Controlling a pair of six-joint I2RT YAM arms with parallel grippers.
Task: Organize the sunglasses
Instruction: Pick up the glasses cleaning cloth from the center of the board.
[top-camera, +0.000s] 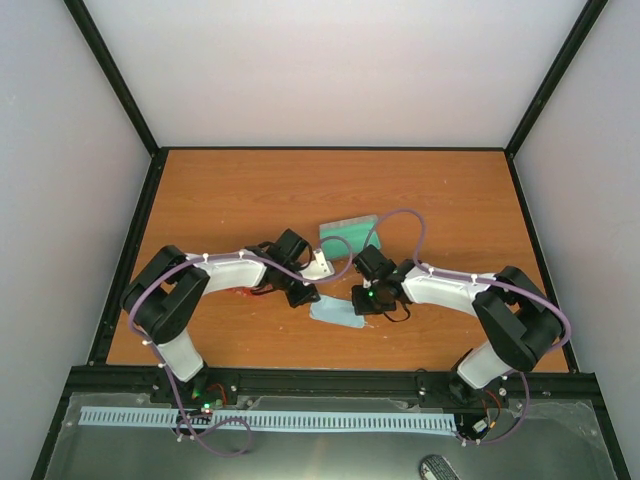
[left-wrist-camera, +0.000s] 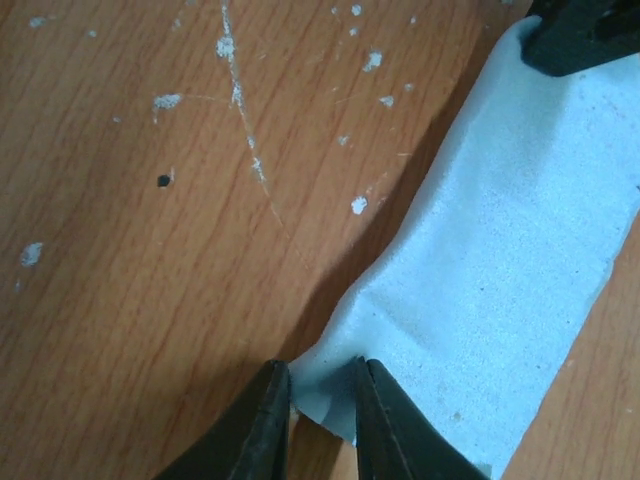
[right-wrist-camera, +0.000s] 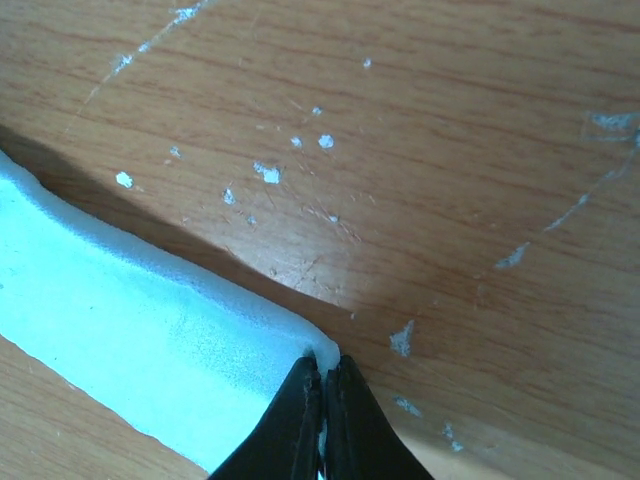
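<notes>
- Your left gripper (left-wrist-camera: 322, 425) is still closing on one corner of the cloth (left-wrist-camera: 500, 260). The soft blue stuff is bunched up between its two fingers.
- Your right gripper (right-wrist-camera: 322, 420) is closed all the way, and it pinches the tip of the other end of the cloth.
- The cloth lies near the middle of the table (top-camera: 250, 190), a little toward the near edge.
- I think the step now is to lift or fold the cloth. Move both ends together and at the same speed, so that it does not slip out.
- The right pinch is only on the very tip (a small bite), so pull softly and do not tug the ends apart.
- The case (top-camera: 348, 232) sits open just past the cloth, toward the far edge. Keep the cloth low so it does not bump the case.
- The sunglasses (top-camera: 243, 292) show only as a bit of red under your left arm, nearer the left edge. No gripper holds them, so try not to drag the arm over them.
- I can see no words, labels or brand names on anything.
</notes>
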